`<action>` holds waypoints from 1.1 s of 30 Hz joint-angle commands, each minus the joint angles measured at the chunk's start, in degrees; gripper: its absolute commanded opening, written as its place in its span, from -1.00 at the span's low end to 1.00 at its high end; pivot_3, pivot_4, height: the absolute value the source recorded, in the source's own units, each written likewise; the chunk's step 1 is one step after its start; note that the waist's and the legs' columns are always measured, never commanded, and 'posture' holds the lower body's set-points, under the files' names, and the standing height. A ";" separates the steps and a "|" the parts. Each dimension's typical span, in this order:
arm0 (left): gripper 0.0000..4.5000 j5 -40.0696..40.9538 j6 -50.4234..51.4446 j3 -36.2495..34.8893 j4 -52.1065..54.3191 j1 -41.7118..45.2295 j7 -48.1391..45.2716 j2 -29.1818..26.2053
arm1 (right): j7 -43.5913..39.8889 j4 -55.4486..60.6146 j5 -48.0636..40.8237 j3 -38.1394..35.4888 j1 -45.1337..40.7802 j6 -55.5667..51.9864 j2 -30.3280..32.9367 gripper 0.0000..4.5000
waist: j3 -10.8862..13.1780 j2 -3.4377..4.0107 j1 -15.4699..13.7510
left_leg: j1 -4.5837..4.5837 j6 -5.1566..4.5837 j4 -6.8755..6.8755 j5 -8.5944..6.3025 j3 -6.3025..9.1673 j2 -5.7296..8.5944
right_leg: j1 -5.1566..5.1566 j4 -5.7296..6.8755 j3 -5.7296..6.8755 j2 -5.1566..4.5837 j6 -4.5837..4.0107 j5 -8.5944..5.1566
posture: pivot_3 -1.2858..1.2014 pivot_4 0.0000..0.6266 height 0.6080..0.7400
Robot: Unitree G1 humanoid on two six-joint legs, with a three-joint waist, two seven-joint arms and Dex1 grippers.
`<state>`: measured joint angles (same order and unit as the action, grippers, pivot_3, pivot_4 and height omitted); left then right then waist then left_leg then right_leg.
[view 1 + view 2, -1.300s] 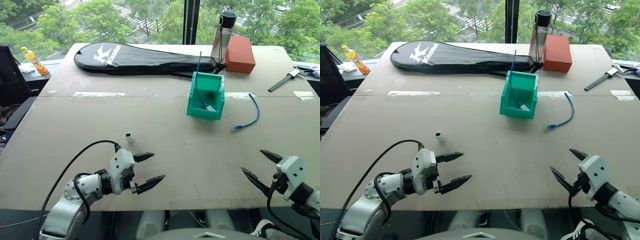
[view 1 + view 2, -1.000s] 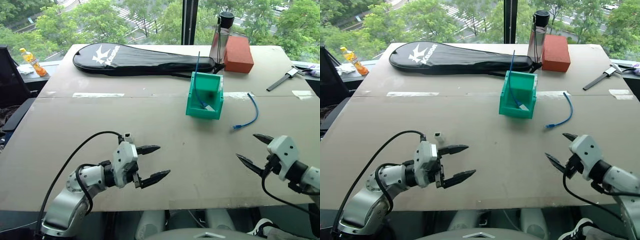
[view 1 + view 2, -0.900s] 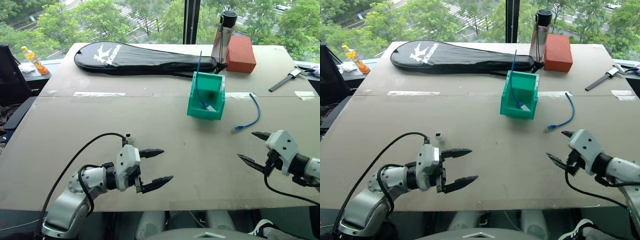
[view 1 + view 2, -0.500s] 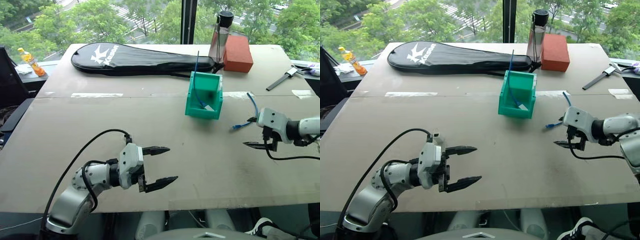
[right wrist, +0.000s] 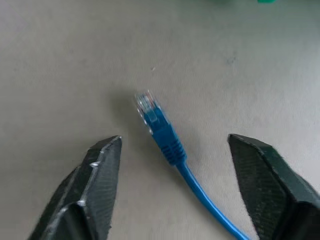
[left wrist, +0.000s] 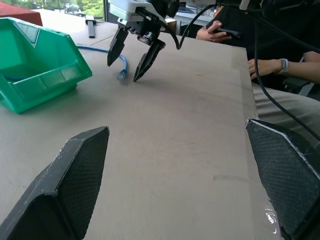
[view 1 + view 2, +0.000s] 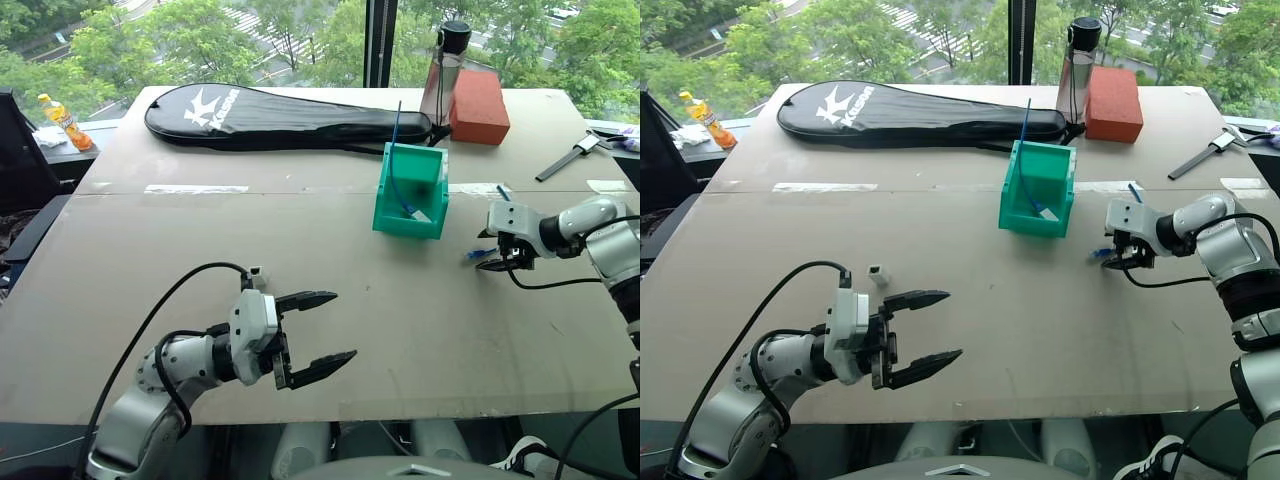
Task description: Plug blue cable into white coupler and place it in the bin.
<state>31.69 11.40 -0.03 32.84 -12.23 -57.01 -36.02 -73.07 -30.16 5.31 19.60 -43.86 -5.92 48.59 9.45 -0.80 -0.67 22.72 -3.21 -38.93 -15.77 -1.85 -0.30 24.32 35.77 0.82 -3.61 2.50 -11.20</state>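
The right gripper [image 7: 492, 259] has swung forward to the blue cable [image 5: 165, 137], which lies on the tabletop [image 7: 200, 240] just right of the bin [image 7: 411, 192]; its jaws straddle the plug end, partly narrowed, not touching it. The left gripper [image 7: 318, 329] hovers with jaws wide, empty. The white coupler [image 7: 876, 271] stands just beyond it.

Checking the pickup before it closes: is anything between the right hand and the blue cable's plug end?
Nothing visible. The right hand is open, a finger on each side of the blue cable, whose plug end lies on bare table.
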 commanded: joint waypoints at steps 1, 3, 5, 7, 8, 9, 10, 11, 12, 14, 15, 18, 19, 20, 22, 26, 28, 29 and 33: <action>1.00 -0.06 -1.84 -0.77 0.78 0.07 0.28 0.36 | -0.63 -4.07 2.29 0.30 -2.39 2.32 -0.67 -0.38 | 0.00 0.00 0.01 | -0.02 0.00 0.00 0.00 0.00 0.00 | 0.00 0.02 0.00 0.00 0.00 0.00 | 0.03 -0.52 1.00; 1.00 -0.28 -2.02 -0.59 0.61 0.24 0.34 0.40 | -0.90 -6.03 2.88 0.46 -3.25 3.33 -1.60 -0.79 | -0.01 -0.01 0.03 | -0.03 0.00 0.00 0.00 0.00 0.00 | -0.01 0.03 -0.01 0.01 -0.01 0.01 | 0.03 -0.52 1.00; 1.00 -0.51 -2.31 -0.50 0.30 0.29 0.30 0.45 | -1.33 -6.90 3.35 0.58 -3.67 4.10 -2.32 -0.96 | -0.01 -0.02 0.17 | -0.07 0.00 -0.02 0.00 -0.01 0.00 | -0.05 0.03 -0.02 0.01 -0.01 0.01 | 0.03 -0.52 1.00; 1.00 -0.84 -2.75 -0.54 -0.24 0.28 0.14 0.42 | -1.94 -6.16 3.32 0.38 -3.57 3.82 -2.86 -0.96 | -0.02 -0.02 0.21 | -0.09 0.00 -0.04 0.00 -0.02 0.00 | -0.07 0.03 -0.03 0.00 -0.01 0.02 | 0.03 -0.52 1.00; 1.00 -0.98 -2.98 -0.62 -0.58 0.28 0.09 0.39 | -2.48 -5.22 3.18 0.25 -3.33 3.22 -2.92 -0.96 | -0.03 -0.02 0.27 | -0.10 0.00 -0.04 0.00 -0.02 -0.01 | -0.08 0.03 -0.03 0.00 -0.02 0.02 | 0.03 -0.52 1.00; 1.00 -1.09 -3.18 -0.64 -0.79 0.27 0.08 0.38 | -2.81 -4.60 3.11 0.12 -3.15 2.80 -2.94 -0.96 | -0.03 -0.02 0.32 | -0.11 0.00 -0.04 0.00 -0.02 -0.01 | -0.09 0.03 -0.03 0.00 -0.02 0.02 | 0.03 -0.52 1.00; 1.00 -1.21 -3.41 -0.72 -1.09 0.24 0.07 0.38 | -3.39 -3.24 2.83 -0.07 -2.72 2.51 -2.76 -0.96 | -0.03 -0.02 0.39 | -0.11 0.00 -0.04 0.00 -0.02 -0.01 | -0.09 0.04 -0.03 0.00 -0.02 0.02 | 0.03 -0.52 1.00; 1.00 -1.39 -3.86 -1.00 -1.67 0.06 -0.14 0.28 | -5.44 1.96 1.19 -0.54 -1.25 -0.71 -1.99 -0.96 | -0.02 -0.01 0.39 | -0.12 0.00 -0.04 0.00 -0.02 -0.02 | -0.09 0.05 -0.03 0.00 -0.02 0.02 | 0.03 -0.52 1.00; 1.00 -1.53 -4.25 -1.18 -2.10 -0.12 -0.31 0.21 | -6.89 5.96 0.01 -0.95 -0.07 -3.29 -1.42 -0.96 | -0.02 -0.01 0.38 | -0.12 0.00 -0.04 0.00 0.01 -0.03 | -0.08 0.07 -0.01 0.00 -0.03 0.02 | 0.03 -0.52 1.00; 1.00 -1.73 -5.07 -1.93 -3.23 -0.69 -0.51 0.09 | -10.02 20.24 -3.80 -1.53 4.32 -11.39 0.26 -0.96 | 0.00 0.03 0.22 | -0.07 0.00 -0.04 0.00 0.02 -0.04 | -0.05 0.07 0.01 0.01 -0.03 0.02 | 0.03 -0.52 1.00; 1.00 -2.13 -5.65 -2.19 -3.96 -0.99 -0.56 0.04 | -9.67 28.20 -4.85 -1.25 6.73 -17.19 0.42 -0.96 | -0.01 0.04 0.12 | -0.02 0.00 -0.02 0.00 0.06 -0.06 | 0.00 0.07 0.03 -0.01 -0.03 0.02 | 0.03 -0.52 1.00; 1.00 -4.27 -7.36 -2.37 -5.77 -1.37 -0.08 0.15 | -5.47 44.11 -4.73 1.70 10.98 -30.56 -2.24 -0.96 | 0.02 0.10 0.14 | 0.05 0.02 0.01 -0.01 0.13 -0.10 | 0.06 0.07 0.09 -0.09 -0.03 0.02 | 0.03 -0.52 1.00; 1.00 -4.41 -7.34 -2.36 -6.03 -1.28 0.29 0.40 | -4.14 46.65 -4.11 3.19 11.38 -33.27 -3.41 -0.96 | 0.02 0.09 0.12 | 0.05 0.02 0.01 -0.01 0.13 -0.10 | 0.06 0.07 0.10 -0.11 -0.02 0.02 | 0.03 -0.52 1.00; 1.00 -4.60 -7.27 -2.28 -6.20 -1.12 0.50 0.44 | -2.70 47.93 -3.21 5.20 11.29 -35.16 -5.17 -0.96 | 0.01 0.08 0.09 | 0.05 0.02 0.01 -0.01 0.13 -0.09 | 0.06 0.07 0.12 -0.12 -0.03 0.02 | 0.03 -0.52 1.00; 1.00 -5.29 -7.43 -1.98 -6.44 -0.80 0.41 0.12 | 0.74 46.74 -1.06 8.93 9.91 -37.15 -9.36 -0.96 | -0.01 0.04 0.06 | 0.04 0.02 0.00 -0.01 0.13 -0.08 | 0.05 0.06 0.13 -0.24 -0.03 0.02 | 0.03 -0.52 1.00; 1.00 -6.56 -5.90 -1.92 -7.50 1.56 1.10 -0.83 | 5.15 39.59 2.21 12.81 7.28 -34.13 -14.13 -0.96 | -0.10 -0.09 0.09 | 0.02 0.02 -0.14 -0.01 0.13 -0.07 | 0.03 0.10 0.15 -0.11 -0.07 0.06 | 0.03 -0.52 1.00; 1.00 -7.33 -5.44 -1.39 -7.76 2.57 1.37 -1.09 | 6.20 37.44 2.42 12.97 6.89 -33.29 -14.81 -0.61 | -0.19 -0.18 0.26 | -0.07 0.04 -0.15 0.00 0.19 -0.08 | 0.00 0.10 0.21 -0.03 -0.08 0.06 | 0.03 -0.52 1.00; 1.00 -7.93 -4.73 -0.79 -7.90 3.28 1.55 -1.38 | 6.38 36.80 2.86 13.13 6.86 -32.21 -14.33 -0.41 | -0.22 -0.20 0.37 | -0.08 0.04 -0.15 0.00 0.19 -0.08 | -0.01 0.10 0.20 -0.02 -0.08 0.06 | 0.03 -0.52 1.00; 1.00 -12.92 -0.04 1.75 -8.39 6.59 4.08 -3.50 | 6.34 39.34 -0.51 9.36 7.14 -33.80 -14.19 0.37 | -0.21 -0.18 0.47 | -0.09 0.04 -0.15 0.00 0.20 -0.08 | -0.09 0.11 0.21 0.00 -0.11 0.08 | 0.03 -0.52 1.00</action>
<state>20.57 9.85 1.09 24.04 -6.39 -54.31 -38.82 -67.13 8.61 5.48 30.18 -37.33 -38.56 33.93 9.24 -0.98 -0.20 22.64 -3.17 -39.07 -15.77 -1.66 -0.37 24.22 35.88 1.03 -3.61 2.39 -11.12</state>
